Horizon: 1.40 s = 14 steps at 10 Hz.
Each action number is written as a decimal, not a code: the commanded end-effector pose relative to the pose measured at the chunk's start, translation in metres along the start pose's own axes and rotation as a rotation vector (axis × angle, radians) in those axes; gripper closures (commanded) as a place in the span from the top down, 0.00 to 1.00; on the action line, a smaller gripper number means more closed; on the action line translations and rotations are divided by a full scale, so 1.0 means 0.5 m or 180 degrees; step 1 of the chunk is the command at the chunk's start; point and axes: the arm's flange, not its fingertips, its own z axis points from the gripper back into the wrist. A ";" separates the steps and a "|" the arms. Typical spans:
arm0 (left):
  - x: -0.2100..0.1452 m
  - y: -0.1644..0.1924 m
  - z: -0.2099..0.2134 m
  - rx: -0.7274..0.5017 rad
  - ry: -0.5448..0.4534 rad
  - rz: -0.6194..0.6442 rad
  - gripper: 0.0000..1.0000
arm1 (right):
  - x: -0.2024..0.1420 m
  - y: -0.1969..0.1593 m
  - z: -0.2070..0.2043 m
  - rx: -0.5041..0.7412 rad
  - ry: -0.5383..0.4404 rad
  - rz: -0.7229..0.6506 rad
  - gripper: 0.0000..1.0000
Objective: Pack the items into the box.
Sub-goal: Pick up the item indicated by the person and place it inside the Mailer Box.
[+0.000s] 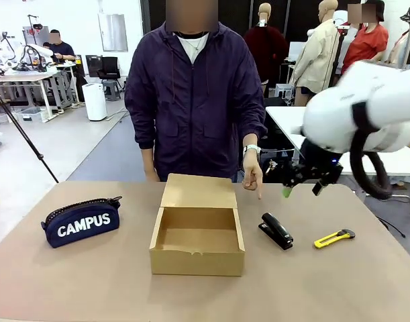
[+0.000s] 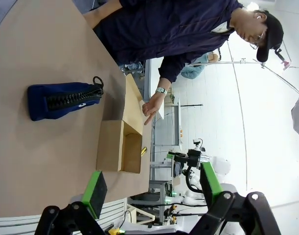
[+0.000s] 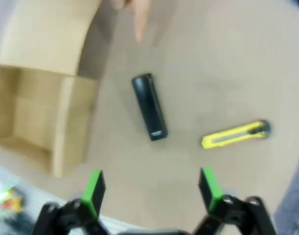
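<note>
The open brown box [image 1: 196, 260] stands mid-table, its flap lid folded back toward the person. Left of it lies the navy "CAMPUS" pouch [image 1: 80, 221]. To its right are the black stapler [image 1: 276, 230] and the yellow-and-black utility knife [image 1: 334, 237]. My right gripper [image 1: 302, 190] hangs open above the table behind the stapler. Its wrist view looks down on the stapler [image 3: 150, 107], the knife [image 3: 236, 135] and the box [image 3: 71, 122], its own gripper [image 3: 151, 191] open. My left gripper [image 2: 151, 188] is open and holds nothing, facing the pouch [image 2: 61, 99] and the box [image 2: 110, 152].
The person stands at the far edge, one hand [image 1: 253, 176] pointing a finger down at the table beside the box's flap, near the stapler. Brown tabletop [image 1: 90, 282] lies free in front of the box and pouch.
</note>
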 end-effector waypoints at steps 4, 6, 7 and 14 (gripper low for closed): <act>-0.001 -0.002 0.004 -0.0029 0.0011 0.0000 1.00 | 0.015 0.026 -0.019 -0.0304 0.0025 0.0289 1.00; -0.001 -0.002 0.004 -0.0029 0.0011 0.0000 1.00 | 0.025 0.026 -0.025 -0.0369 -0.0014 0.0386 1.00; -0.001 -0.002 0.004 -0.0029 0.0011 0.0000 1.00 | 0.052 0.056 -0.064 -0.0446 0.0110 0.0426 1.00; -0.001 -0.002 0.004 -0.0029 0.0011 0.0000 1.00 | 0.103 0.033 -0.217 -0.0172 0.0327 0.0008 1.00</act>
